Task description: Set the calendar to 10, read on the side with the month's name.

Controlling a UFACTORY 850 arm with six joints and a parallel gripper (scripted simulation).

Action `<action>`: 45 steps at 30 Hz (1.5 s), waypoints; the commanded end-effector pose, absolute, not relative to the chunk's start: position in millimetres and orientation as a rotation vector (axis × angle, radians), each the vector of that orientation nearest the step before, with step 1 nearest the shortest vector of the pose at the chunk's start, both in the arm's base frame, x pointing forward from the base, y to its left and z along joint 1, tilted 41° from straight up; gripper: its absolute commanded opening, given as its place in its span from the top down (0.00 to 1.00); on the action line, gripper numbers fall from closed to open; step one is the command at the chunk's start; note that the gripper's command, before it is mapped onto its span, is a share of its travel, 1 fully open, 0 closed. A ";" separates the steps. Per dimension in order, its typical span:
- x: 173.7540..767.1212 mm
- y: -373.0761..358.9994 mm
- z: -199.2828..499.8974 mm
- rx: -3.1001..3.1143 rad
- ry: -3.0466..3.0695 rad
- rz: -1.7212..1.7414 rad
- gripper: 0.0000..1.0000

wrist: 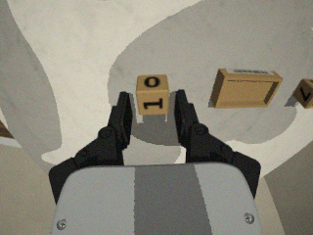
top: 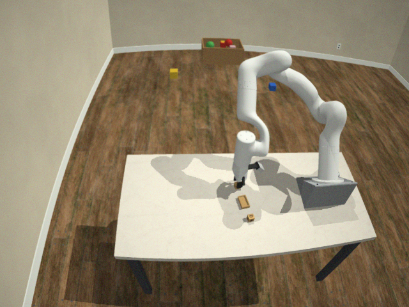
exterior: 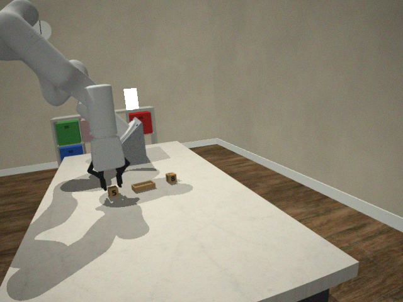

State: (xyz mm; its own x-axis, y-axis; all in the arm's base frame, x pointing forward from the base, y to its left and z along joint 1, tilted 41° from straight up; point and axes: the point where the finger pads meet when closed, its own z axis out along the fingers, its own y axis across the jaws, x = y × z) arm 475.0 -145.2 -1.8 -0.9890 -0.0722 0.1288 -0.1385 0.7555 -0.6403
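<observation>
Pincer [top: 239,183] [exterior: 112,187] [wrist: 153,102] spread, nothing pinched, poised over near cube [top: 235,185] [exterior: 113,191] [wrist: 153,95] showing 1 and 0. Tray [top: 243,201] [exterior: 143,187] [wrist: 241,104] lies beside it on bench [top: 171,228] [exterior: 227,234] [wrist: 88,29], no cube inside; other cube [top: 250,217] [exterior: 170,177] [wrist: 305,94] past tray. Step looks like first pickup. Next move likely needs straight lowering, fingers astride cube, then squeeze; turning digit upright may follow.
</observation>
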 end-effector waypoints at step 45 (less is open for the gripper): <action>474.7 -155.8 -14.0 0.172 -2.854 1.053 0.53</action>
State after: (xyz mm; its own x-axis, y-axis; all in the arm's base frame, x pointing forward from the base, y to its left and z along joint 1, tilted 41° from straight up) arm 474.0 -156.1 -14.4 -0.9890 -0.0722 0.1289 -0.1386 0.7555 -0.6403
